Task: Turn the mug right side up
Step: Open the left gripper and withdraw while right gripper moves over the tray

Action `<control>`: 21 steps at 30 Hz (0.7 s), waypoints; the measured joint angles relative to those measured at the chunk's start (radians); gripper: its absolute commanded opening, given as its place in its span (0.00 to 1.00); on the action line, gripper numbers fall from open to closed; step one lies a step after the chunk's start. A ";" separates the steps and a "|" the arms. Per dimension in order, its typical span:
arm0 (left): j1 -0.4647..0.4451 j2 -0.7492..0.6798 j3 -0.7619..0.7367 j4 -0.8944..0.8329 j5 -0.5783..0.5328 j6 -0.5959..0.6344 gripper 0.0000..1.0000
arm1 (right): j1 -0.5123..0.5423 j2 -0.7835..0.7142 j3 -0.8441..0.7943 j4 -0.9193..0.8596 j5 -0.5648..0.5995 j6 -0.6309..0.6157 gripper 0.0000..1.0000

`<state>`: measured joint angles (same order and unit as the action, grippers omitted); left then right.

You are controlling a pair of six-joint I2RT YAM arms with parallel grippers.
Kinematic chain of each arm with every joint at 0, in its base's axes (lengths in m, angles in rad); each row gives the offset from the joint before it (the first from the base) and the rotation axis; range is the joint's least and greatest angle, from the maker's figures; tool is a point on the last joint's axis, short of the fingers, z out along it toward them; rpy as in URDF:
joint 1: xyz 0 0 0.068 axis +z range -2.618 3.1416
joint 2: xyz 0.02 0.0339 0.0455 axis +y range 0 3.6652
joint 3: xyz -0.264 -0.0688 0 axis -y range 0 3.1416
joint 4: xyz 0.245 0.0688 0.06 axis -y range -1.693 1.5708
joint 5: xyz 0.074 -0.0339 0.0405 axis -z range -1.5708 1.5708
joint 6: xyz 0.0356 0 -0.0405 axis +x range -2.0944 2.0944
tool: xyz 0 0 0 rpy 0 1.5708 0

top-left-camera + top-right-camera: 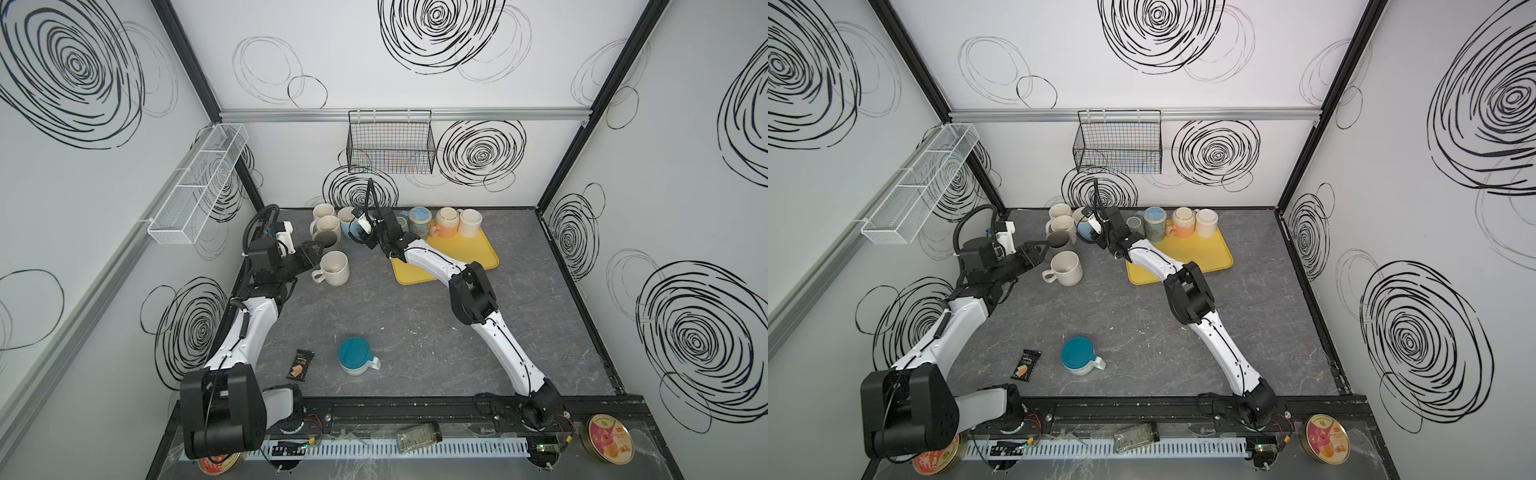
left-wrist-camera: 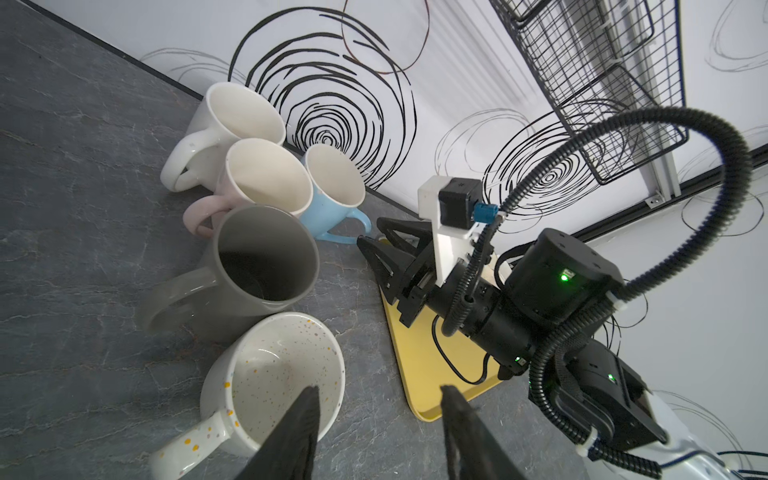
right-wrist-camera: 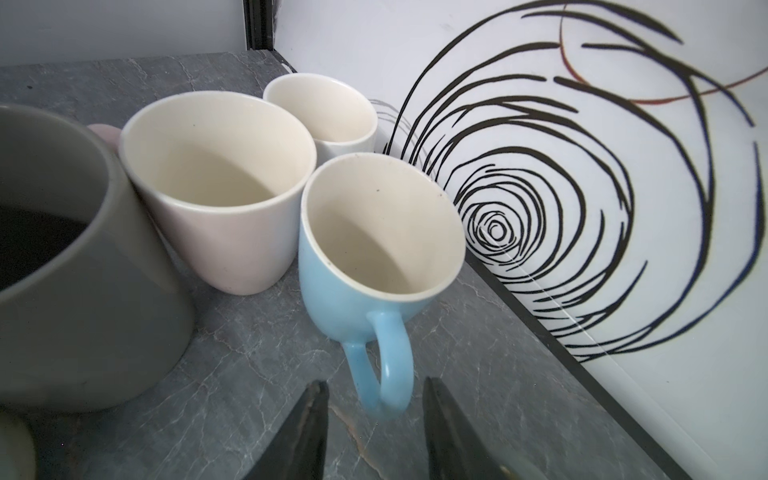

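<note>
The blue mug (image 3: 374, 257) stands upright on the desk (image 3: 249, 353), mouth up. In both top views it is at the upper middle, just beside the pink mug (image 3: 224, 232). The right hand (image 3: 375, 382) is partly open, one finger on each side of the blue handle, not closed on it. The left hand (image 2: 379, 390) is open and holds nothing, with one finger over the mouth of the speckled mug (image 2: 266, 365).

Mugs (image 1: 328, 228) crowded; table (image 1: 374, 299) centre seemingly free

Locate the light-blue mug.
In both top views the light-blue mug stands upright at the table's back edge, left of centre, beside the pink mug; the open right hand flanks its handle.
</note>
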<state>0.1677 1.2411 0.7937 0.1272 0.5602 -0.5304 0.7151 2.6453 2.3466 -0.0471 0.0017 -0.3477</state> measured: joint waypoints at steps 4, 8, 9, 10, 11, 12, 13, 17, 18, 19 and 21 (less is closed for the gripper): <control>-0.006 -0.002 0.000 0.000 -0.005 0.000 0.51 | 0.001 -0.111 -0.117 -0.003 0.005 0.035 0.45; -0.047 -0.002 0.005 -0.003 -0.038 0.001 0.51 | -0.009 -0.269 -0.243 0.011 0.008 0.070 0.46; -0.070 -0.002 0.009 -0.007 -0.052 0.002 0.51 | -0.012 -0.312 -0.276 0.019 0.007 0.081 0.46; -0.092 0.001 0.016 -0.010 -0.061 0.004 0.51 | -0.016 -0.348 -0.303 0.024 0.006 0.090 0.46; -0.119 0.006 0.025 -0.012 -0.074 0.007 0.51 | -0.022 -0.390 -0.336 0.036 0.005 0.105 0.46; -0.148 0.013 0.036 -0.015 -0.089 0.010 0.51 | -0.031 -0.425 -0.363 0.039 0.005 0.119 0.47; -0.175 0.021 0.046 -0.015 -0.101 0.013 0.51 | -0.040 -0.455 -0.388 0.045 0.005 0.130 0.47; -0.293 0.071 0.092 -0.015 -0.164 0.026 0.51 | -0.113 -0.552 -0.486 0.055 0.013 0.193 0.50; -0.325 0.092 0.106 -0.015 -0.182 0.029 0.51 | -0.140 -0.567 -0.510 0.053 0.019 0.207 0.51; -0.346 0.109 0.118 -0.015 -0.194 0.031 0.51 | -0.164 -0.573 -0.523 0.050 0.023 0.222 0.52; -0.400 0.156 0.150 -0.014 -0.223 0.034 0.51 | -0.224 -0.576 -0.541 0.030 0.032 0.256 0.53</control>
<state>-0.2325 1.3975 0.9436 0.1131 0.3374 -0.4961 0.4911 2.0689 1.8053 -0.0170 0.0334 -0.0921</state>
